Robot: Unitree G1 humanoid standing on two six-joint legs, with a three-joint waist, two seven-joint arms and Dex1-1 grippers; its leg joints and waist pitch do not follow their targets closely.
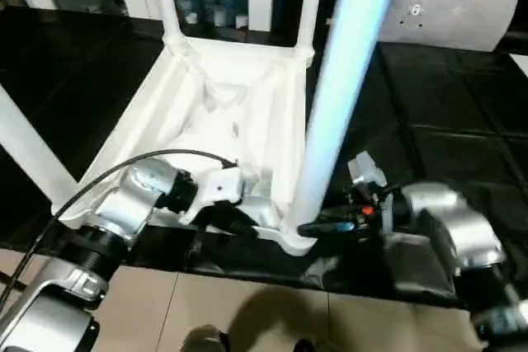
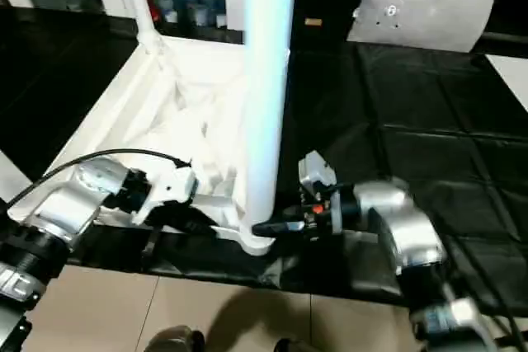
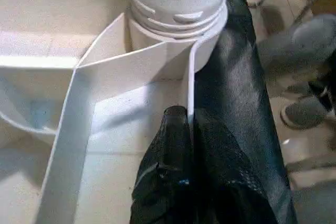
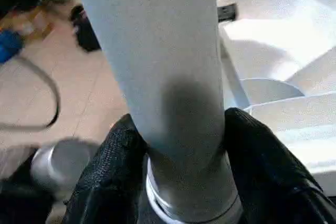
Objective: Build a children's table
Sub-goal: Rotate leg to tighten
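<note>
The white plastic square table top lies underside-up on the black mat-covered workbench, all four white tubular legs standing in sockets; the left gripper pinches the near rim while the right gripper clamps the near-right leg, likely final tightening.

White table top, ribbed underside; white legs. Black mat on workbench. Black fingers, silver forearms. Beige tiled floor. Grey panel at far edge.
</note>
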